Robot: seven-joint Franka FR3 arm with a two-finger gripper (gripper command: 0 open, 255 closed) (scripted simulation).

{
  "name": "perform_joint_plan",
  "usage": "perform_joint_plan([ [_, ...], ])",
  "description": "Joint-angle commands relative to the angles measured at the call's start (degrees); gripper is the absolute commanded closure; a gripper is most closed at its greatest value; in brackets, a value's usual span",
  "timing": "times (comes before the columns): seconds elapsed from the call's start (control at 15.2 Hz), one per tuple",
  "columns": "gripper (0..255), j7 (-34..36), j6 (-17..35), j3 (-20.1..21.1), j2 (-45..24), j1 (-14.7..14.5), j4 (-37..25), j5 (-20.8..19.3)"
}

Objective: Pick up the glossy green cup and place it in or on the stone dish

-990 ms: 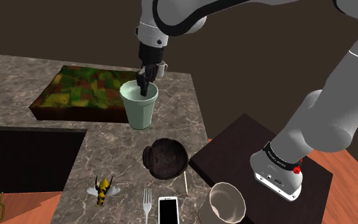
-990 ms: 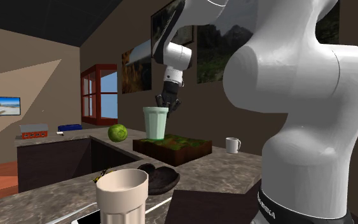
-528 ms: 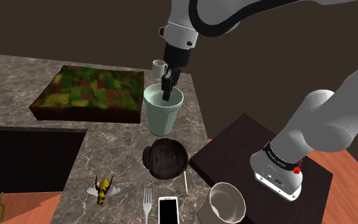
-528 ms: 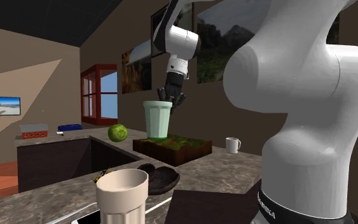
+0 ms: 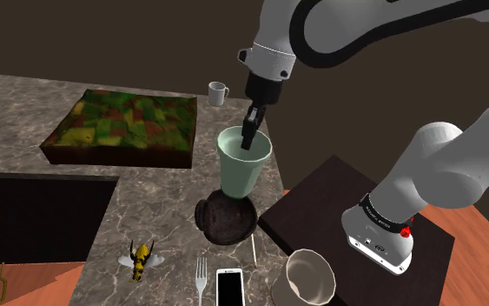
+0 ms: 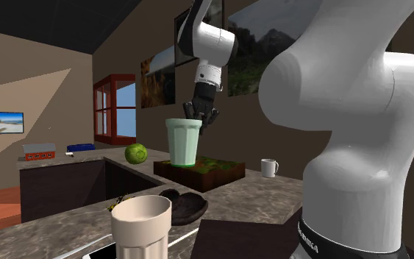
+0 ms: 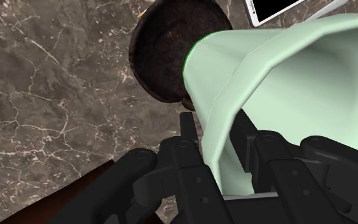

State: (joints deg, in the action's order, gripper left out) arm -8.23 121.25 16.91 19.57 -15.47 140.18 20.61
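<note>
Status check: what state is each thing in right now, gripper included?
gripper: shut on the cup's rim.
green cup: lifted, roughly upright, above the dish.
dark dish: on the counter, nothing in it.
beige cup: upright, empty.
white mug: upright on the counter.

In the second exterior view, white lettering on the dark band (image 6: 309,240) at the arm's base, near right, seems to end in "IKA". The white marks on the red box (image 6: 39,154), far left, are too small to read.
</note>
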Motion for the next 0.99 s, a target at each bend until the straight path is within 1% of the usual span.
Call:
perform_joint_plan([
  [0.0,255,-0.27,1.59,0.19,-0.66,-0.07,0.88,0.22],
  [0.92,255,-2.51,13.72,1.50,-7.64,-0.52,6.19,1.70],
])
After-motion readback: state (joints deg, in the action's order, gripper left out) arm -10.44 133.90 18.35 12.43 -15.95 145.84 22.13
